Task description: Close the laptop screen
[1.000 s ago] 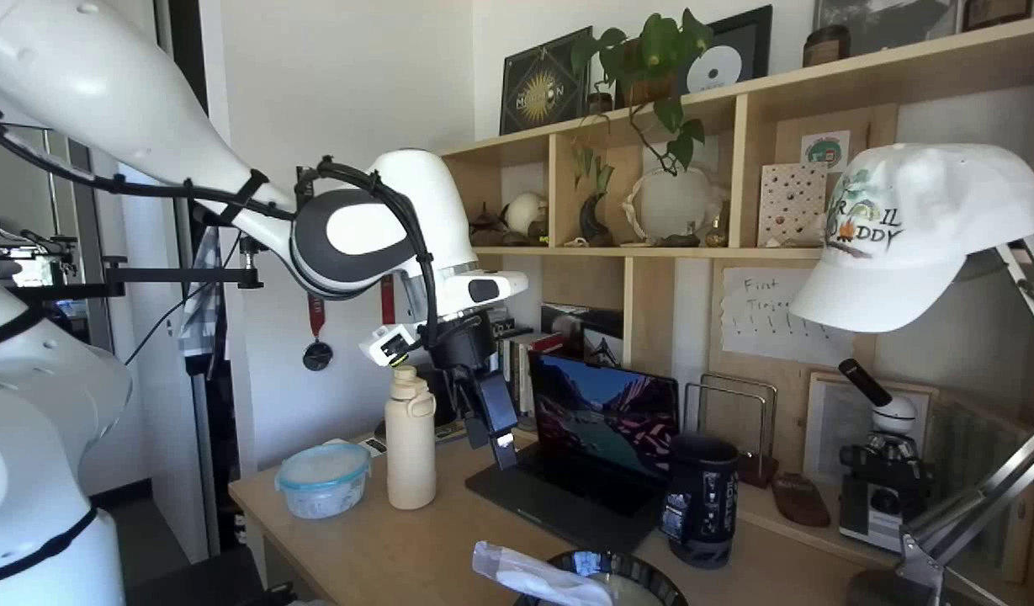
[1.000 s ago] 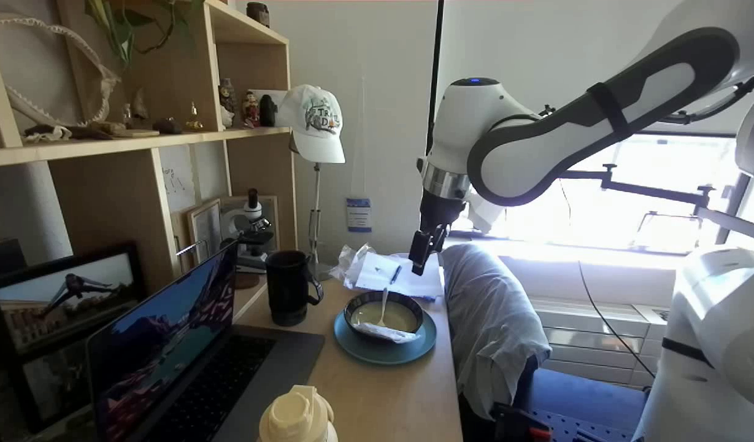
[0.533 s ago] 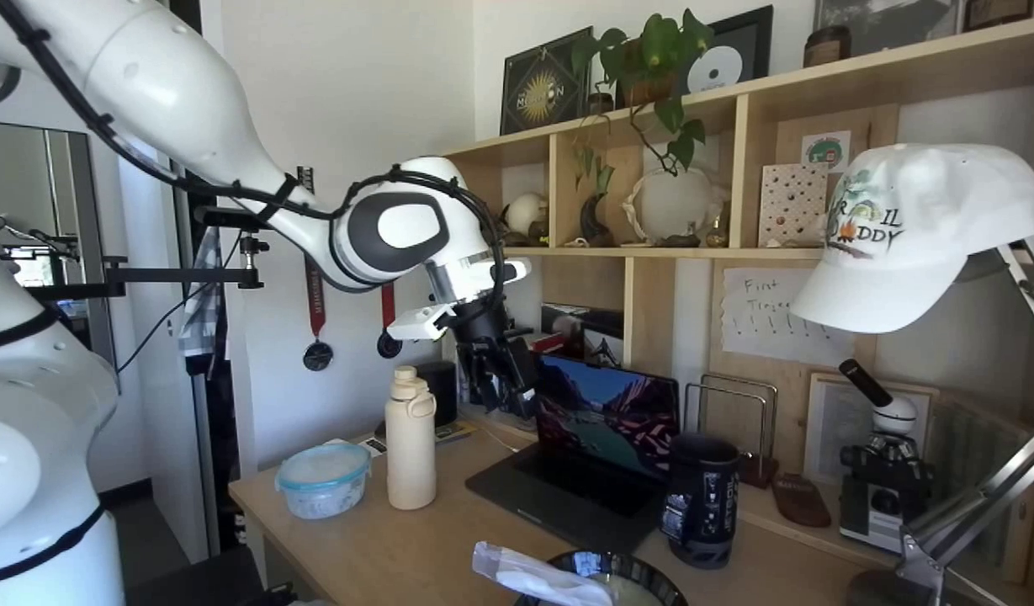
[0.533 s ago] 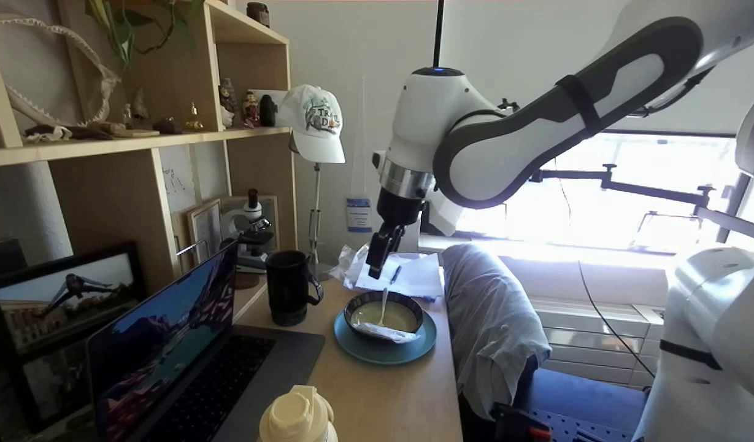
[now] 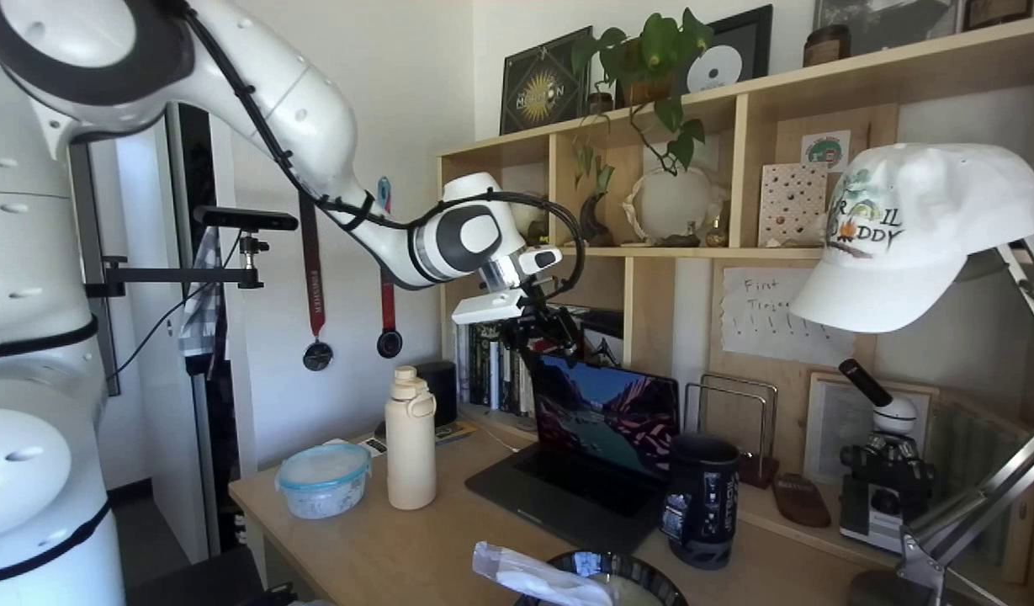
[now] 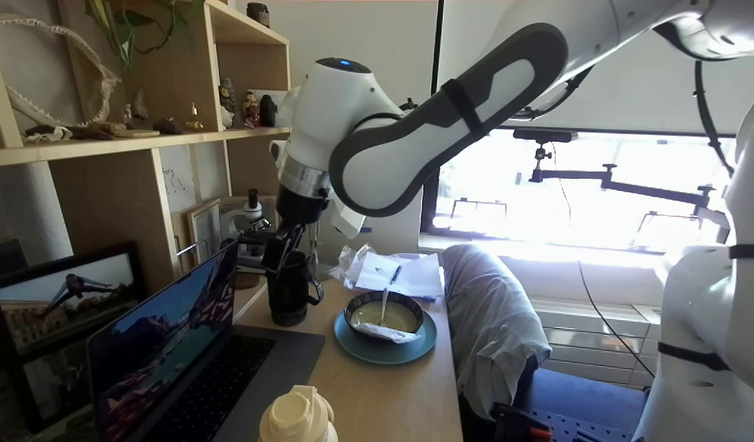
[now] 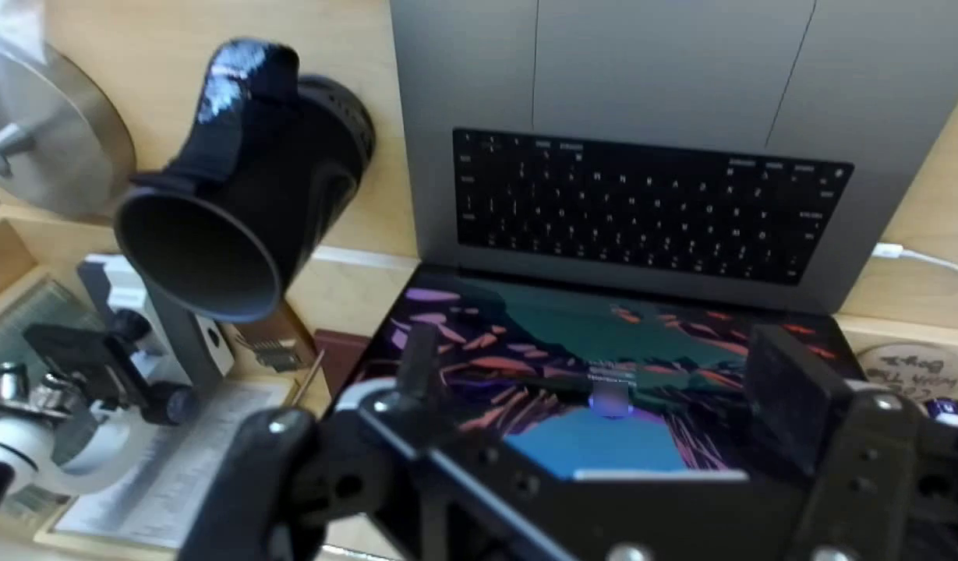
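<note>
The laptop screen (image 5: 609,412) is standing raised toward the back of the desk (image 5: 424,547), leaning away from its keyboard (image 7: 642,202) and displaying a dark landscape with red and blue patches; the fold is remaining to be made. The gripper (image 7: 603,378) is hovering near the upper edge, apparently on the lit side. Its fingers (image 7: 422,358) are standing wide apart, with nothing being held between them (the exterior views are suggesting a gap to the panel, though the wrist view is leaving depth uncertain). The step in hand is probably consisting of lining up with that edge.

The chief hazard is arising from this placement: were the fingertips pressing on the lit face, they would be tipping the panel farther back and straining the hinge rather than folding it. The next move is therefore calling for clearing the edge and reaching the rear face, where a framed photograph (image 6: 70,301) is standing behind and perhaps limiting the room. A descent begun too soon would be catching the edge from above.

Just beside the laptop a black mug (image 5: 702,501) is standing upright; a sideways drift could be toppling it. Toward the opposite side a cream bottle (image 5: 411,454) is standing, near but apart. Farther out, a dark bowl (image 6: 408,302) is resting on a teal plate (image 6: 383,357), risking a spill only from a wide swing.
</note>
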Robot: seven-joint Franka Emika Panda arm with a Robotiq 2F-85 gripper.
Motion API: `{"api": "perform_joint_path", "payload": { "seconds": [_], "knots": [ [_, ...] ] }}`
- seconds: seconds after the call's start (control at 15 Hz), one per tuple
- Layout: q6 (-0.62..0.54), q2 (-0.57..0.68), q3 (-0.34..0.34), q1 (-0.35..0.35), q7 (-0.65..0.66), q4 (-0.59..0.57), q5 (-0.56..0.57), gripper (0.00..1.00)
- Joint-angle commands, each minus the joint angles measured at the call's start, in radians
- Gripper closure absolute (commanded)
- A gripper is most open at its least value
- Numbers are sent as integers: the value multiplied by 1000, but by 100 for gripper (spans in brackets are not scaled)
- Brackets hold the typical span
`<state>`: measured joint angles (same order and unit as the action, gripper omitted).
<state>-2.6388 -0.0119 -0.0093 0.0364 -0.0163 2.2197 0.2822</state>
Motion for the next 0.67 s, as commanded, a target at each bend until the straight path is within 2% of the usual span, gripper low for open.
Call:
{"api": "perform_joint_path", "payload": {
  "seconds": [0.0, 0.27, 0.6],
  "knots": [
    [-47, 142, 9, -22, -87, -170, -52, 0],
    [-110, 249, 30, -42, -125, -306, -92, 0],
    [-211, 358, 44, -60, -102, -419, -115, 0]
  ]
}}
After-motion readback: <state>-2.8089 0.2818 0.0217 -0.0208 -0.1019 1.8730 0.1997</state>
